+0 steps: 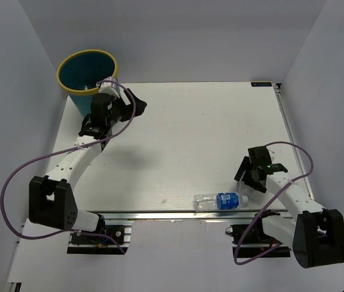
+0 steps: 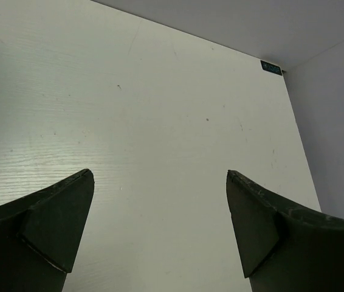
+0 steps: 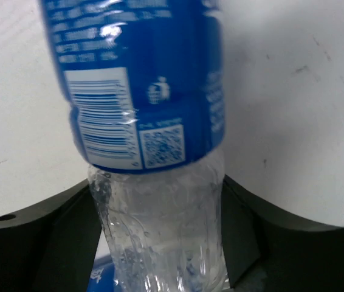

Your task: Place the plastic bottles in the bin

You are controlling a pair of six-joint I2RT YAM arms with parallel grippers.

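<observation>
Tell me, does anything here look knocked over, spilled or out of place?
Two things stand out: two clear bottles with blue labels lie on their sides at the near edge of the table, towards the right, rather than standing. No spill shows around them. The bin stands upright at the far left corner.

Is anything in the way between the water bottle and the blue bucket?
Yes, one thing. The left pincer sits right in front of the round teal bucket with a yellow rim, on the straight line from the clear plastic bottle with a blue label.
</observation>
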